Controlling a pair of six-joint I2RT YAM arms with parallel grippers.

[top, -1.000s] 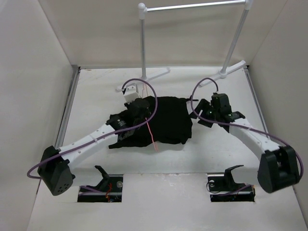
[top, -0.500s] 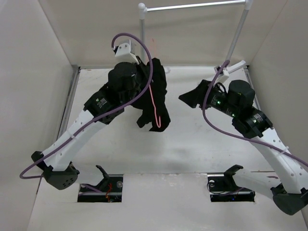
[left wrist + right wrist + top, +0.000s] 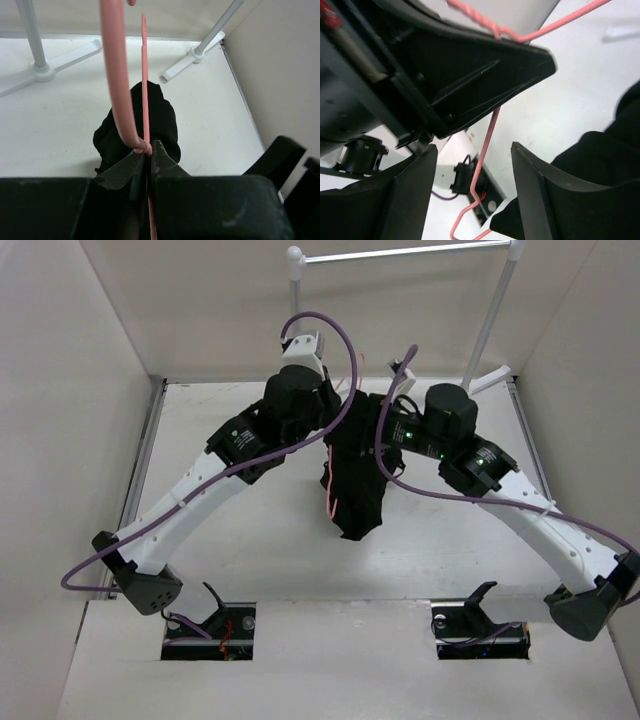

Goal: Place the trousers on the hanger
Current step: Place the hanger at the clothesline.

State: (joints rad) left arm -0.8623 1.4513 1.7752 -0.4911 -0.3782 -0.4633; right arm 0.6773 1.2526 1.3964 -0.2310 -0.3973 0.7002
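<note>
A white-walled enclosure surrounds a white surface (image 3: 200,540), with a white and silver clothes rack (image 3: 400,252) standing at the far end. A second ago the trousers (image 3: 355,485) lay spread on that surface with both arms low over them. Now they hang in a dark bunch well above it, between the two raised arms.

The left end effector (image 3: 148,150) is pressed together on the thin wire of the pink hanger (image 3: 116,75). The wrist view shows the wire pinched between its fingers, with the trousers dangling below. Half a second ago this load hung off to the left, nearer the left rack pole; it has since swung to the middle.

The right arm, which stood well apart then, has closed in, and its wrist now sits right against the hanging cloth in the top view. The right end effector (image 3: 472,150) is spread, with a run of hanger wire passing between its fingers and nothing gripped; black fabric fills the right edge of its view.

The garment seems to be carried by the hanger, so the draping looks largely done. The right arm is probably arriving to take the hanger over from the left one. How securely the bunched fabric sits over the bar cannot be told.
</note>
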